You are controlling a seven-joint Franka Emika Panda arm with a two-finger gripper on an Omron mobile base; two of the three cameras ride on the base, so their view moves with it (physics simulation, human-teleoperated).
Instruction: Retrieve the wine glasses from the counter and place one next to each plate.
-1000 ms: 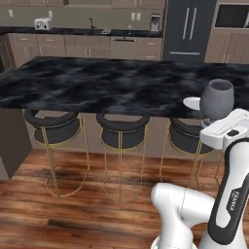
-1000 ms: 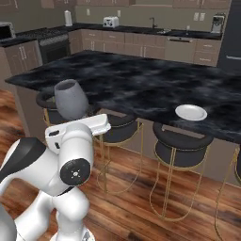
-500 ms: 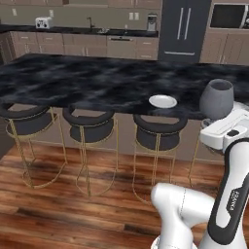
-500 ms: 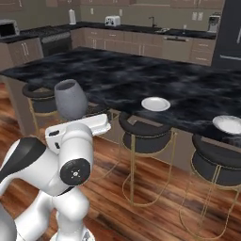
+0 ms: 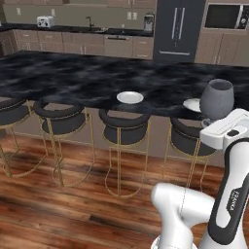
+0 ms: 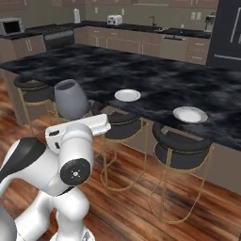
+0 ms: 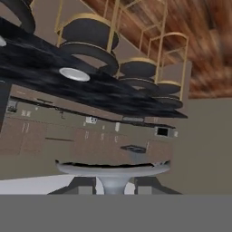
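Left base view: I carry an opaque grey stemmed wine glass point(image 5: 217, 99) toward the black marble island point(image 5: 73, 80).
My gripper point(image 7: 114, 186), jaws narrowly parted, clamps its stem; I should keep it upright and set it beside the round white plate point(image 5: 130, 97) at the island's near edge.

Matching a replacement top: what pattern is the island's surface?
Black marble with pale cloudy veining on the island, clearest in the right base view.
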